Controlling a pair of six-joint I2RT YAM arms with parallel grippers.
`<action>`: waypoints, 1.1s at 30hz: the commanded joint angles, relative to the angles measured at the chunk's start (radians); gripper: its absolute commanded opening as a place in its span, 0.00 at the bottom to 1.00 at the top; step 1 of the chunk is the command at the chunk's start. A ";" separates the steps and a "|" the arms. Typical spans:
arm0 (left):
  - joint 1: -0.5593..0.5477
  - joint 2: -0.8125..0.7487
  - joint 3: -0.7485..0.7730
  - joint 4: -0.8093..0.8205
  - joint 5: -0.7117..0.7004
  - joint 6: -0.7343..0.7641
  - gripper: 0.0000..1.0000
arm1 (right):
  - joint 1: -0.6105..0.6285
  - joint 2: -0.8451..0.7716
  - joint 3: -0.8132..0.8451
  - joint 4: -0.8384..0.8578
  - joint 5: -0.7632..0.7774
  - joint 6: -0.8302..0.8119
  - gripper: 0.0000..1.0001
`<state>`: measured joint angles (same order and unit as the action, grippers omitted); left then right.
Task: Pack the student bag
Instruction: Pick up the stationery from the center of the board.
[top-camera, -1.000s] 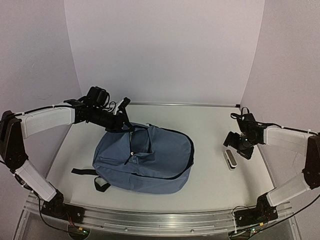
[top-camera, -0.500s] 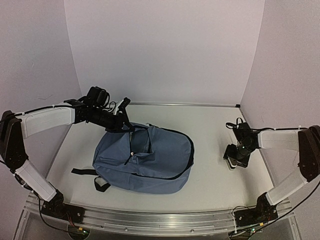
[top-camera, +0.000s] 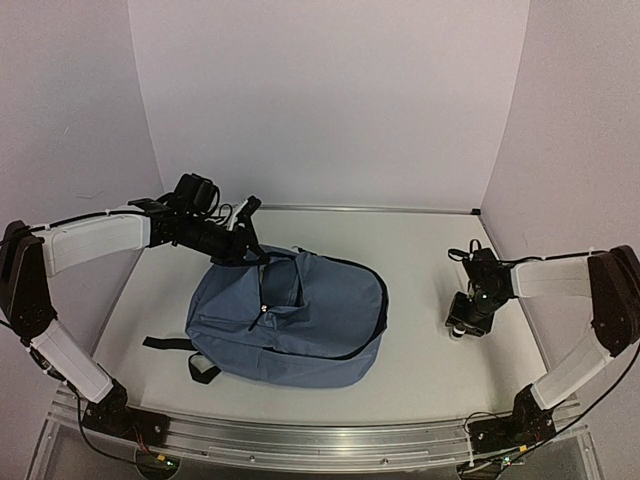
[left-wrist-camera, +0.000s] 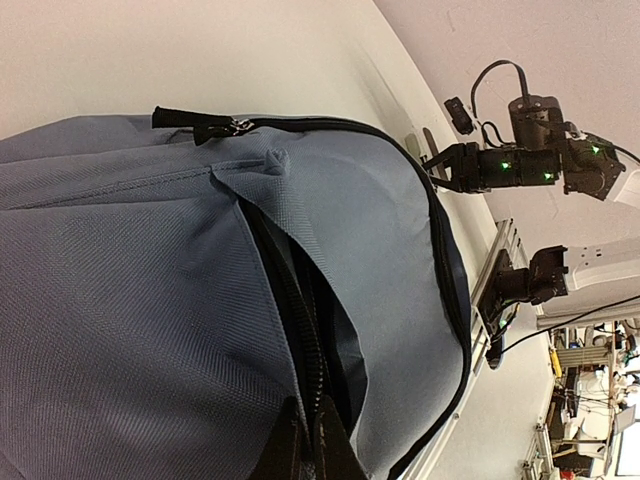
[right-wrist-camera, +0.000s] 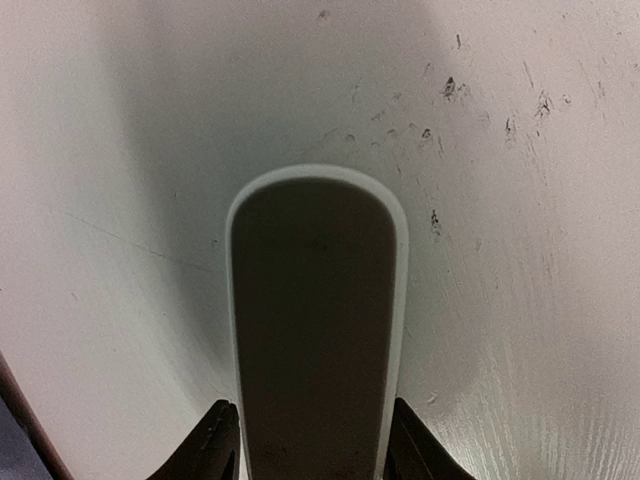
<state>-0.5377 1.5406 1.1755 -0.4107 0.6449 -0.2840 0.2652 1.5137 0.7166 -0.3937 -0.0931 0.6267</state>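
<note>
The student bag (top-camera: 290, 320), slate-blue with black straps, lies flat mid-table, its top zip gaping. My left gripper (top-camera: 243, 248) is at the bag's top left corner, shut on the zip edge of the opening. The left wrist view shows the bag (left-wrist-camera: 150, 280) with its black zipper teeth, dark lining, and the left gripper (left-wrist-camera: 308, 440) pinching that edge. At the right, my right gripper (top-camera: 462, 325) points down over a flat dark oblong thing with a white rim (right-wrist-camera: 315, 320). The right gripper (right-wrist-camera: 312, 445) has one finger pressed against each long side. From above, only its white end (top-camera: 457, 333) shows.
Black bag straps (top-camera: 165, 343) trail toward the near left. An aluminium rail (top-camera: 320, 440) runs along the near edge. Lilac walls close in the back and both sides. The right arm (left-wrist-camera: 520, 165) appears beyond the bag in the left wrist view.
My right gripper has come down over the dark oblong thing and narrowed its fingers onto its sides. The left gripper and the bag have not moved.
</note>
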 joint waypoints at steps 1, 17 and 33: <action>0.002 -0.001 0.044 0.022 0.023 0.020 0.00 | 0.012 0.022 -0.015 0.024 -0.001 0.001 0.47; 0.002 -0.007 0.044 0.021 0.018 0.016 0.00 | 0.031 -0.046 0.012 0.019 -0.019 0.035 0.17; 0.002 -0.012 0.041 0.035 0.040 -0.003 0.00 | 0.323 -0.283 0.301 0.086 -0.277 0.085 0.14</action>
<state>-0.5377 1.5406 1.1755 -0.4175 0.6543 -0.2878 0.4553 1.2106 0.9124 -0.3869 -0.2952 0.6901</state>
